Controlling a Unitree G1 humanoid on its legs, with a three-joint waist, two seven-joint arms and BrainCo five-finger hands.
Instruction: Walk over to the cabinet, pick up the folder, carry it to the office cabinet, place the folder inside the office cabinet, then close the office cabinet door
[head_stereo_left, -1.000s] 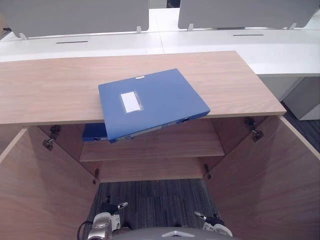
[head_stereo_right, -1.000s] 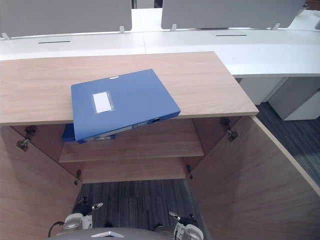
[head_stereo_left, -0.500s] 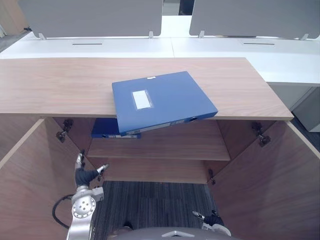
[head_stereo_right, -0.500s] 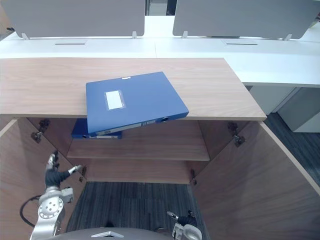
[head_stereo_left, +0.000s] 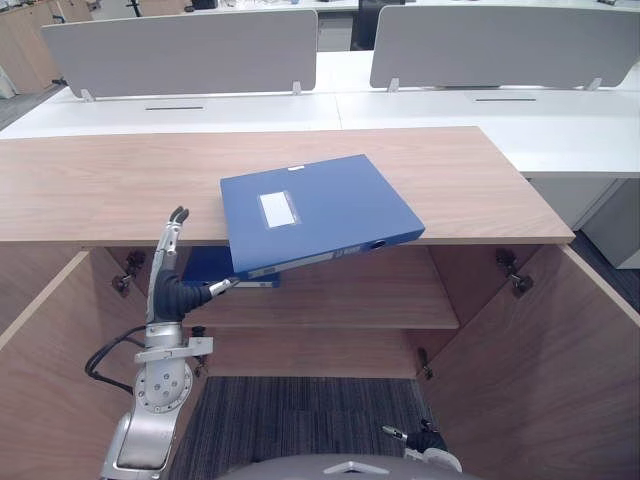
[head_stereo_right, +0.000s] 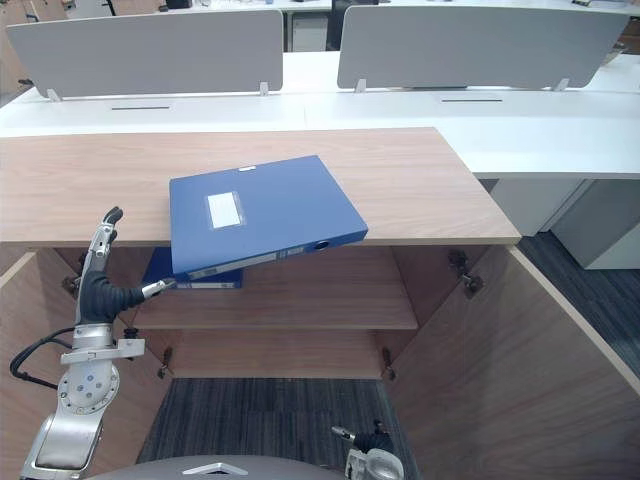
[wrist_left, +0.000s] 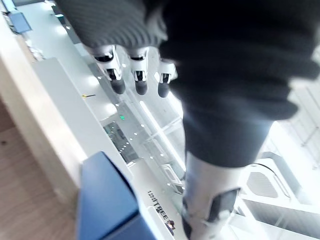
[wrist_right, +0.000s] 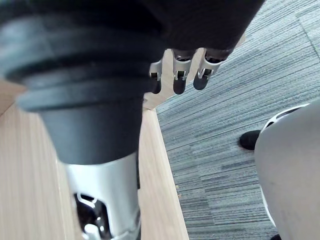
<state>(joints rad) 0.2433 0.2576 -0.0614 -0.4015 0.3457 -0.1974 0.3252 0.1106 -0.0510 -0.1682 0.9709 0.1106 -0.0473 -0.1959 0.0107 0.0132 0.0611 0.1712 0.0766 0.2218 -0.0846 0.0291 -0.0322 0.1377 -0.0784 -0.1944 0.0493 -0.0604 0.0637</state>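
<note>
2nd folder (head_stereo_left: 205, 268) on the shelf (head_stereo_left: 350, 295) lies half hidden under the blue folder (head_stereo_left: 320, 210), which overhangs the front edge of the cabinet top (head_stereo_left: 90, 190); left hand (head_stereo_left: 170, 295) fingers (head_stereo_left: 169, 238) spread, thumb by its near-left corner, contact unclear; right hand (head_stereo_left: 425, 440) cut off, fingers relaxed.

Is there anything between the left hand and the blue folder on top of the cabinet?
Nothing visible does. The left hand is raised, open, beside the overhanging corner of the folder, with open space between them.

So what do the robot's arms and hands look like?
Its left arm is shiny silver-grey with a round joint. The left hand has silver fingers with dark tips and a dark ribbed cover. The right hand looks the same.
</note>
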